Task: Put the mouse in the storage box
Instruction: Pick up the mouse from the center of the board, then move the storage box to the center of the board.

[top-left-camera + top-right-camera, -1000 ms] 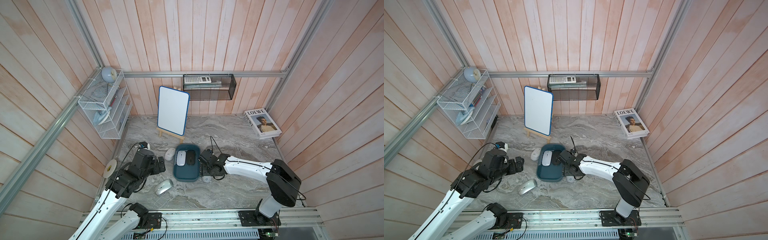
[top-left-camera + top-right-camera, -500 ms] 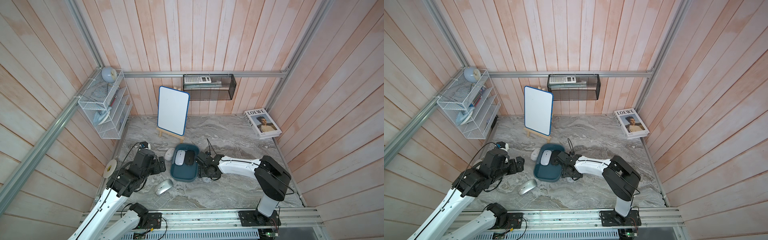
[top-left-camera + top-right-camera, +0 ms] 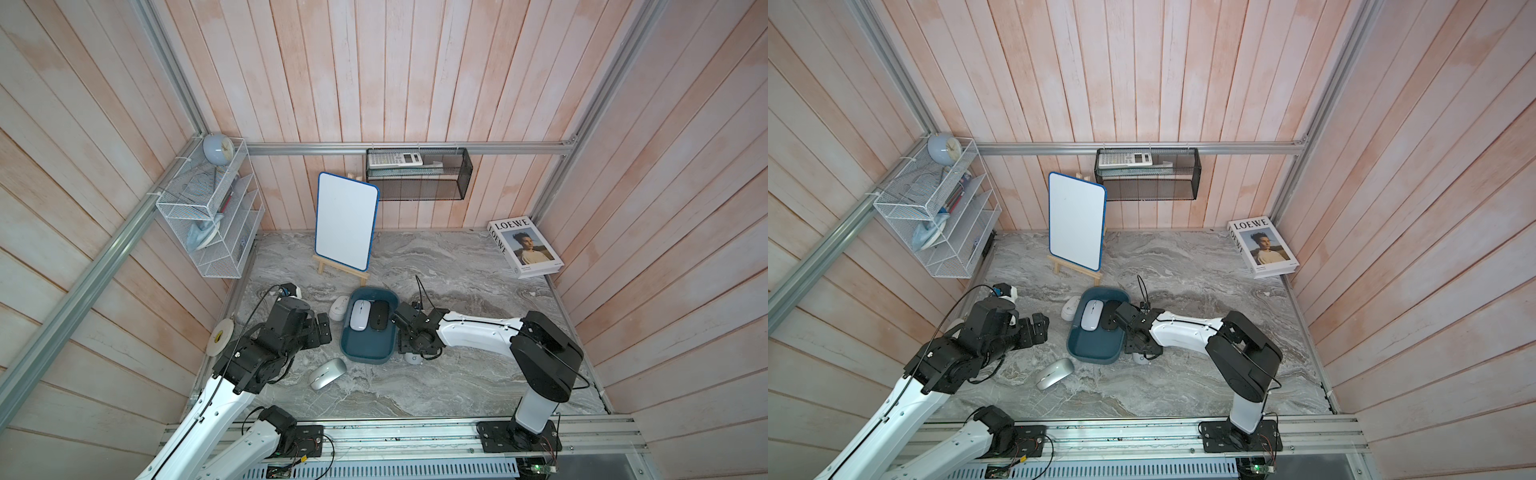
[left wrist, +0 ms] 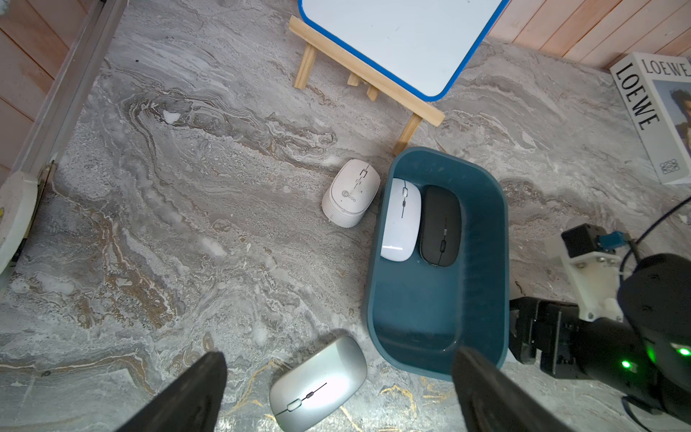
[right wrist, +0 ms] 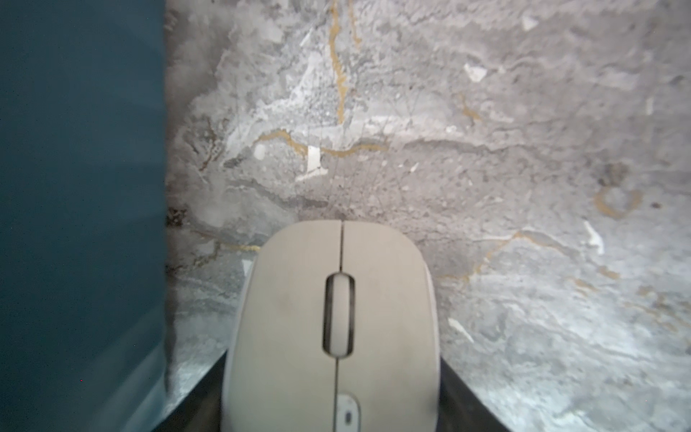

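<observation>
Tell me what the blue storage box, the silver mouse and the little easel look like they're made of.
Storage box: likely moulded plastic, matte teal, with rounded seamless corners.
Silver mouse: probably plastic with a metallic satin coat; it shows a soft highlight.
Easel: pale, bare-looking wood in square-cut sticks.

My right pincer [image 3: 1137,349] grips a pale grey mouse [image 3: 1141,360], just beside the dark teal plastic storage box [image 3: 1096,351].

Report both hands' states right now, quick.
Left hand: open, holding nothing.
Right hand: closed on the light grey mouse, on the table beside the storage box.
</observation>
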Robot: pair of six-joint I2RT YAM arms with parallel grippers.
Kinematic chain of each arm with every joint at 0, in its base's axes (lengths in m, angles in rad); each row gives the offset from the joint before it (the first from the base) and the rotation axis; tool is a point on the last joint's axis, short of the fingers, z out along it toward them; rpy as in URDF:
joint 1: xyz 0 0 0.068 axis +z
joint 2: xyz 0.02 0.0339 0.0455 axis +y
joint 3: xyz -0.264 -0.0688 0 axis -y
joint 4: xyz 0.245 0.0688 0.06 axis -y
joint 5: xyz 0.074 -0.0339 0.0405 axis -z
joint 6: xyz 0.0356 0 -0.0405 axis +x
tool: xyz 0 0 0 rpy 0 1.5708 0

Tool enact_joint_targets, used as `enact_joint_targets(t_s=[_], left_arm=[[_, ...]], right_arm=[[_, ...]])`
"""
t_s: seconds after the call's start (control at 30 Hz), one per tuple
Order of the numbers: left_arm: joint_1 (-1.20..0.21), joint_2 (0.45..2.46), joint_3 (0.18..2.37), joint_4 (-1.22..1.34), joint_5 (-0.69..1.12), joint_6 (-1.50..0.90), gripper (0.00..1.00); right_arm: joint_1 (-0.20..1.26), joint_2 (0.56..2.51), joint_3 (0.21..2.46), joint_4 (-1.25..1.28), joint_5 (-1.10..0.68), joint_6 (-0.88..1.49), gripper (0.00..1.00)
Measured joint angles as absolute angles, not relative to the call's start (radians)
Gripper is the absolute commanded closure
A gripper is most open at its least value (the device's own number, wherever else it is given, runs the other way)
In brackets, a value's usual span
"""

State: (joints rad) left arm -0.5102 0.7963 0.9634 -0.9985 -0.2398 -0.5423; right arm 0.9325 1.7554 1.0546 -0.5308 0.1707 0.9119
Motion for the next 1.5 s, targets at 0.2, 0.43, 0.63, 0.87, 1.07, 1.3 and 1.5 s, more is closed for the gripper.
enact_joint_targets(t_s=[0.2, 0.43, 0.63, 0.87, 1.07, 1.3, 1.5], left_arm=[[-0.51, 0.796, 0.963, -0.999, -0.24, -0.542, 0.0], [-0.51, 0.794, 0.963, -0.999, -0.24, -0.542, 0.0], [-0.51, 0.795, 0.963, -0.999, -0.241, -0.543, 0.0], [-0.51, 0.778, 0.963, -0.999, -0.242, -0.543, 0.0], [-0.51, 0.779, 0.963, -0.999, -0.242, -0.543, 0.0], [-0.51, 0.785, 0.963, -0.999, -0.244, -0.543, 0.0], [-0.51, 0.786, 0.963, -0.999, -0.244, -0.543, 0.0]], right_arm=[[0.903, 1.611, 1.031, -0.549, 0.208, 0.898, 0.54], [0.865, 1.441, 1.032, -0.523, 0.261, 0.757, 0.58], [0.863, 1.472, 1.129, -0.424, 0.125, 0.564, 0.61], [0.912, 1.666, 1.266, -0.345, -0.095, 0.438, 0.64], [0.971, 1.863, 1.374, -0.372, -0.171, 0.326, 0.64], [1.028, 1.965, 1.408, -0.435, -0.178, 0.215, 0.63], [1.038, 1.993, 1.409, -0.465, -0.168, 0.149, 0.61]])
